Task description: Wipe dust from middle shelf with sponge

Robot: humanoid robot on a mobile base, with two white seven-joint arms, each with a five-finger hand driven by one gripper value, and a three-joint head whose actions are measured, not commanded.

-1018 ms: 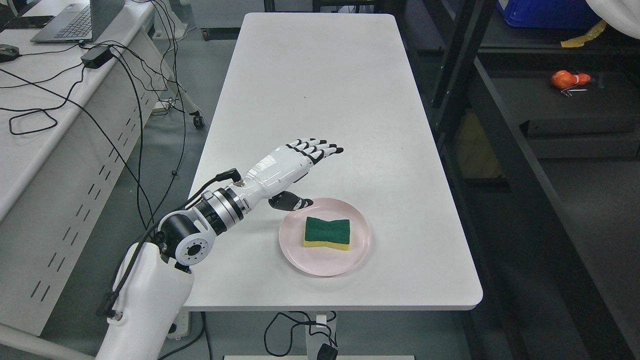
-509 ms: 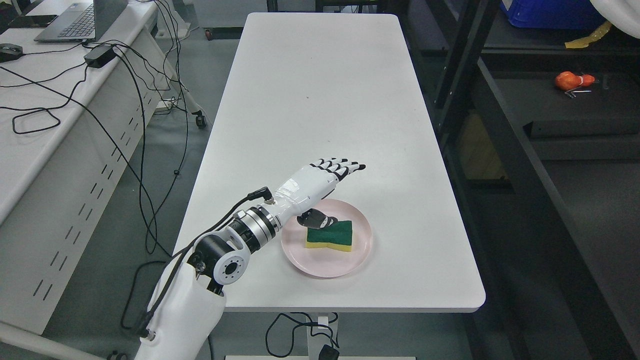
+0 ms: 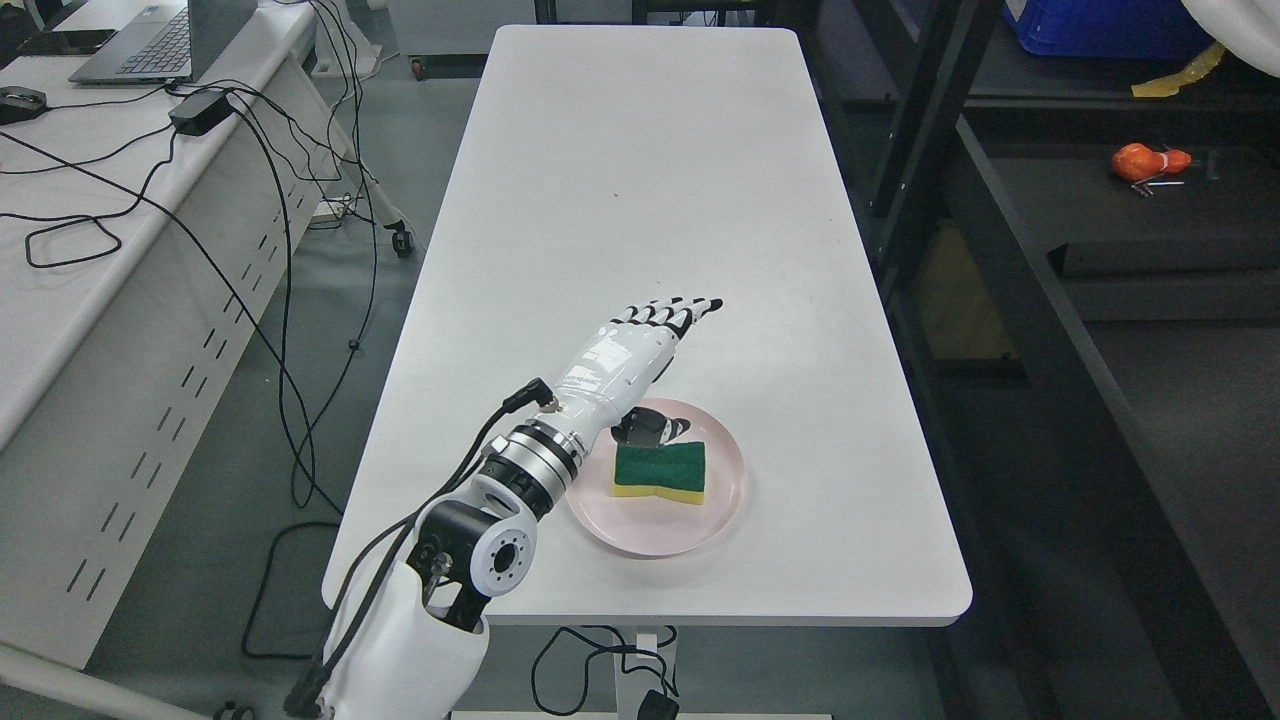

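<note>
A green-topped yellow sponge (image 3: pixel 660 471) lies on a pink plate (image 3: pixel 715 515) near the front of the white table (image 3: pixel 640 180). My left hand (image 3: pixel 662 375) hovers over the plate's far-left part, fingers (image 3: pixel 680 313) stretched straight out and the thumb (image 3: pixel 650 428) hanging down just behind the sponge's back edge. The hand is open and holds nothing. The dark shelf unit (image 3: pixel 1010 270) stands to the right of the table. My right arm does not show.
An orange object (image 3: pixel 1142 161) lies on a shelf board at the right, with a blue bin (image 3: pixel 1090 25) on the board above. A second desk at the left carries a laptop (image 3: pixel 150 40), a power brick and loose cables (image 3: pixel 200 200).
My left arm has swung right and forward, bringing the open hand from left of the plate to over it, thumb now by the sponge. The camera also shifted slightly.
</note>
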